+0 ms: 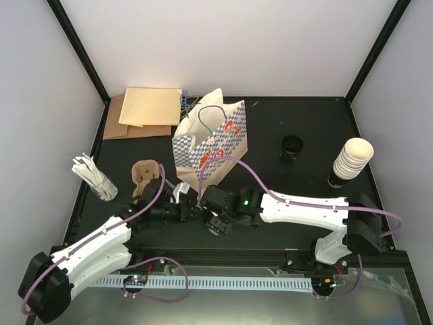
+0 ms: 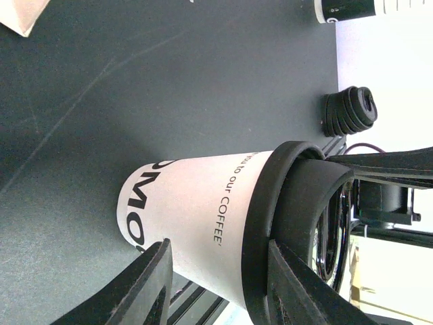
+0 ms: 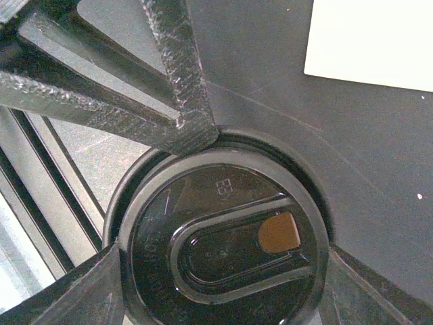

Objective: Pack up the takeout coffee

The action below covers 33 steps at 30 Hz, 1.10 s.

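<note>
Two arms are crowding in on one little cup (image 2: 196,217) right in front of the blue-checked bag (image 1: 211,145), on the bag's side nearest the arm bases. The cup is standing upright on the dark table (image 1: 304,186), just off the bag's near face, and it's wearing its black lid (image 3: 223,250).

The right gripper (image 1: 206,202) is reaching in from the bag's right and is gripping that lid across the rim. In its wrist view one finger (image 3: 189,122) is pressing right on the lid's edge, and dark finger parts are hugging the opposite side. A brown patch is showing through the sip hole.

The left gripper (image 2: 218,247) is coming in from the bag's left. Its fingers (image 2: 152,284) are sitting apart with the cup's printed side showing between them. Honestly I can't tell whether they're clamping the cup or just hanging beside it.

Other stuff:
- Some spare lids (image 1: 291,147) are sitting to the bag's right.
- The tall stack of cream cups (image 1: 352,159) is standing farther right, well apart from the bag.
- A brown cup carrier (image 1: 144,175) is lying just left of the bag.
- White stirrers (image 1: 91,172) are standing farther left.
- Flat tan paper bags (image 1: 145,108) are lying behind the bag, off to its left.
</note>
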Tool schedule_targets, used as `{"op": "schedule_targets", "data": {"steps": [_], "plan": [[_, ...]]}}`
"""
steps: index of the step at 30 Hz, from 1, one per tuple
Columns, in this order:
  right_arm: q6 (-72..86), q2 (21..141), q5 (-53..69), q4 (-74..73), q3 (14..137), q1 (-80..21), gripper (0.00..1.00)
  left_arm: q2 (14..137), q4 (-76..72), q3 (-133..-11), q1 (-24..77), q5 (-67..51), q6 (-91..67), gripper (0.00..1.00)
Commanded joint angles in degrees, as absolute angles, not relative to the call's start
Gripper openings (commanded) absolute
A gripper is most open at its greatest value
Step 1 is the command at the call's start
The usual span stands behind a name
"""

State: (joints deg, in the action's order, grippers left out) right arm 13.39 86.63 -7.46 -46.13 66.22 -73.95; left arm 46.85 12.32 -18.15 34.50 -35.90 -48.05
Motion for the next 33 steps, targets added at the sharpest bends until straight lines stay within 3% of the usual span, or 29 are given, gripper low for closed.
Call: {"op": "schedule_targets", "data": {"steps": [1,22,33], "plan": [[13.0,90.4,-6.8,-47.4,64.8,-74.4,0.68,45.4,17.0,-17.9,34.5,-30.3,-48.9,0.40],[17.4,87.6,-14.9,-48.5,65.7,-72.8,0.68,35.8,27.8,-32.2,34.5,-27.7,-42.0,0.58],[19.6,82.8,-15.4,-51.2,63.9,-63.9,0.68,31.7,34.4,-39.2,34.5,-19.8,-38.9,0.62]]}}
